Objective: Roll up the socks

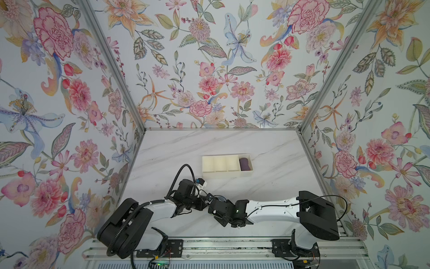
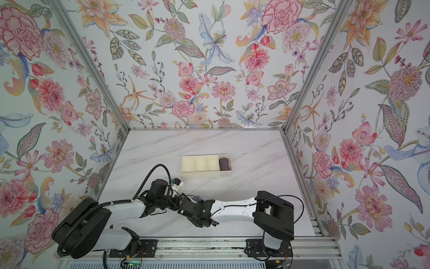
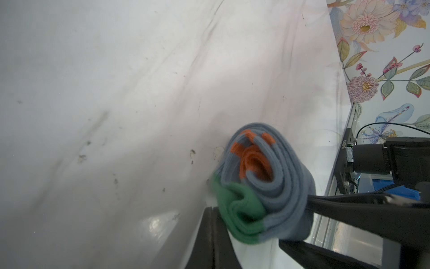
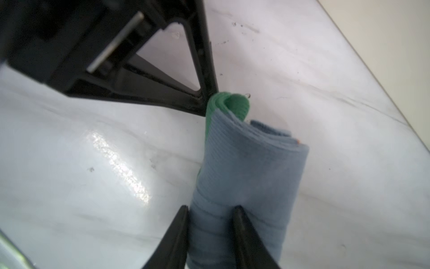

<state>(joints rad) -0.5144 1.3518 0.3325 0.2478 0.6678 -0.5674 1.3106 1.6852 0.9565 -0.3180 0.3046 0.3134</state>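
The socks (image 3: 267, 181) form a tight blue-grey roll, orange cuff at its core, green toe outside. The right fingers (image 4: 244, 233) clamp one end; the left fingers (image 3: 209, 244), pressed together, touch the green edge.

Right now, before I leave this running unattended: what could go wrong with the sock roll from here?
1. The right gripper pinches only part of the roll. Some layers lie outside its jaws, so a lift might loosen them.
2. The green toe end sticks out loose beside the shut left gripper. It could snag there and unwind the roll.
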